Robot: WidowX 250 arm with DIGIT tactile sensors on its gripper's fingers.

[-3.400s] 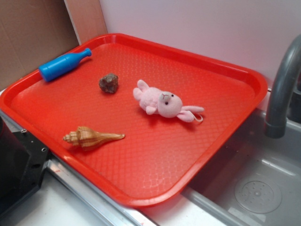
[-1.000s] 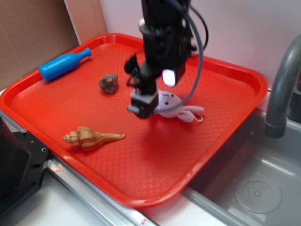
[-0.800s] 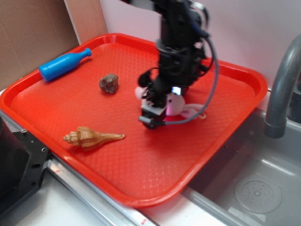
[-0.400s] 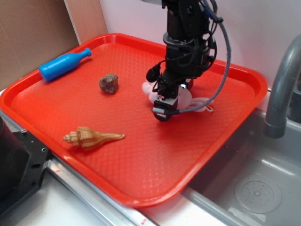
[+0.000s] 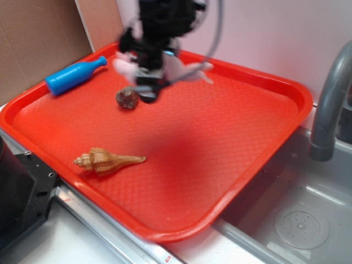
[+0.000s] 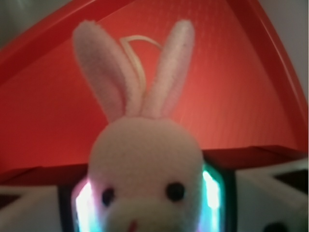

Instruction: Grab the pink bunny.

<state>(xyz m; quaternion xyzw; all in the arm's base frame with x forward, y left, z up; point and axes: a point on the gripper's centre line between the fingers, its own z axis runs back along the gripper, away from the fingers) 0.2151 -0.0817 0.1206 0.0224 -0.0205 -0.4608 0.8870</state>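
- A black robot claw point(image 5: 147, 82), blurred in the exterior view, hangs above the back left part of a large red plastic tray point(image 5: 242, 159) with a raised rim and a fine diamond texture.
- The claw is closed around a small pale-pink plush bunny point(image 5: 165, 67), which is lifted clear of the tray floor. Pale pink shows on both sides of the dark claw body, with the ears trailing toward the right.
- In the wrist view the bunny point(image 6: 147, 169) fills the lower middle of the picture: round head, two dark eyes, a small red mouth mark, and two long ears pointing upward with a thin cream loop between them. Greenish-white lit strips glow on either side of its head.
- A small rough brown rock point(image 5: 127, 97) lies on the tray just below and left of the claw.
- A bright blue plastic toy bottle point(image 5: 74, 75) lies on its side near the tray's back left rim.
- A tan striped spiral seashell point(image 5: 107, 160) lies near the front left edge, well apart from the claw.
- At the right, a grey curved faucet point(image 5: 330, 104) rises over a grey metal sink point(image 5: 297, 220) beside the tray.
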